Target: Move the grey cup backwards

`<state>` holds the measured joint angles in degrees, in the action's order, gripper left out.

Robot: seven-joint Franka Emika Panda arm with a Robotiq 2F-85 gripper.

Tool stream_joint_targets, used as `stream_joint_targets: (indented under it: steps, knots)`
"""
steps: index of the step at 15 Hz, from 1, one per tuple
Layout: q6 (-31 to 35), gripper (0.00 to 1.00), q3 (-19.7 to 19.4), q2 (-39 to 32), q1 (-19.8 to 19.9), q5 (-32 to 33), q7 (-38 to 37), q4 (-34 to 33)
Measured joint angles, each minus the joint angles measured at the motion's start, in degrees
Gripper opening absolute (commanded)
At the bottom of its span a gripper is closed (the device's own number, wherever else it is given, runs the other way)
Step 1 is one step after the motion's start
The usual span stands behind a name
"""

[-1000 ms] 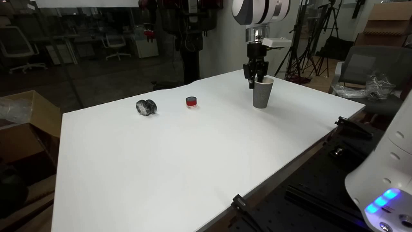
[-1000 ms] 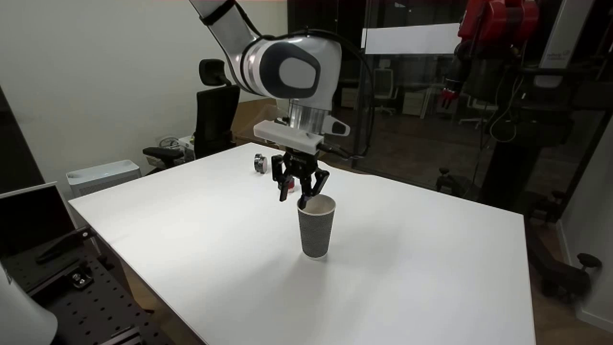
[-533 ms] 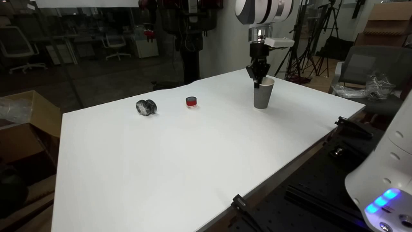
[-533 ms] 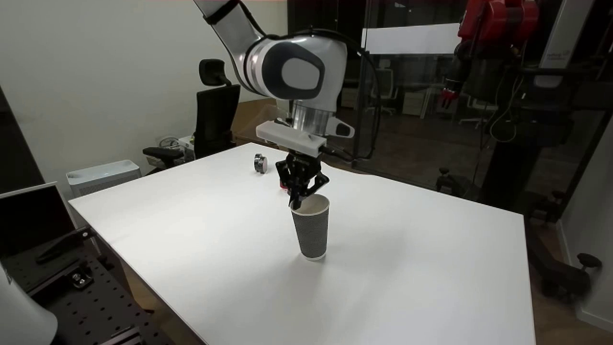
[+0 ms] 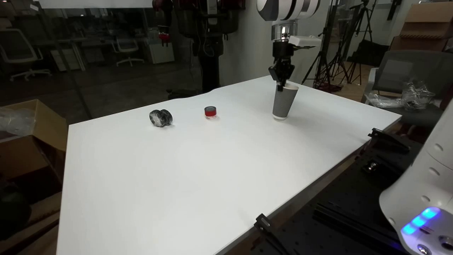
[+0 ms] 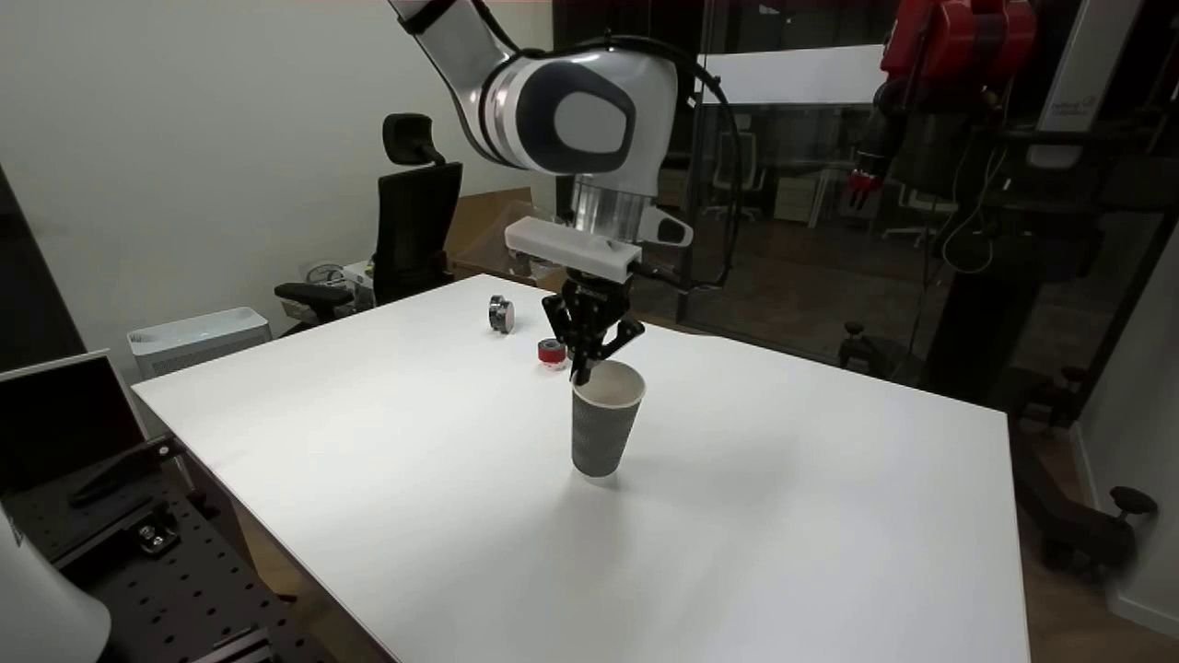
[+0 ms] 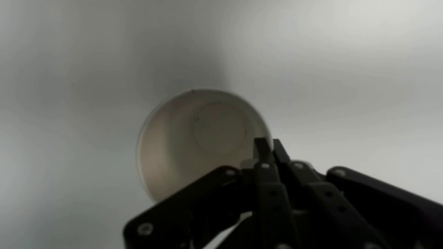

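In an exterior view the cup [image 6: 603,437] leans, its top to the right, over the bench [image 6: 811,516]; whether its base touches I cannot tell. The end effector [image 6: 582,373] pinches the cup's rim, one finger [image 7: 262,149] inside, the other outside, in the wrist view. Beyond sit a red item [image 6: 552,353], farther a dark item [image 6: 501,315] and, past the bench, a chair [image 6: 419,226].

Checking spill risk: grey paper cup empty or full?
Empty, as far as visible: the wrist view shows inside the grey paper cup down to its round bottom; the gripper hides a part.
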<state>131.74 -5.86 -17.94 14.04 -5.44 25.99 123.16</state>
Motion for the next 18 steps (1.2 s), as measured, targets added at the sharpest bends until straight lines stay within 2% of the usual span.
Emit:
stream_joint_targets:
  steps: [4, 11, 14, 18]
  knots:
    - [-6.0, 0.01, 0.9, -0.4, -1.6, 2.4, -0.3, -5.2]
    - [-21.2, 0.01, 2.0, -5.9, -6.2, 8.3, -4.8, -21.8]
    - [-24.3, 0.01, 2.4, -10.5, -7.8, 10.3, -6.6, -28.2]
    - [-24.9, 0.01, 2.8, -16.1, -9.2, 12.2, -7.5, -33.9]
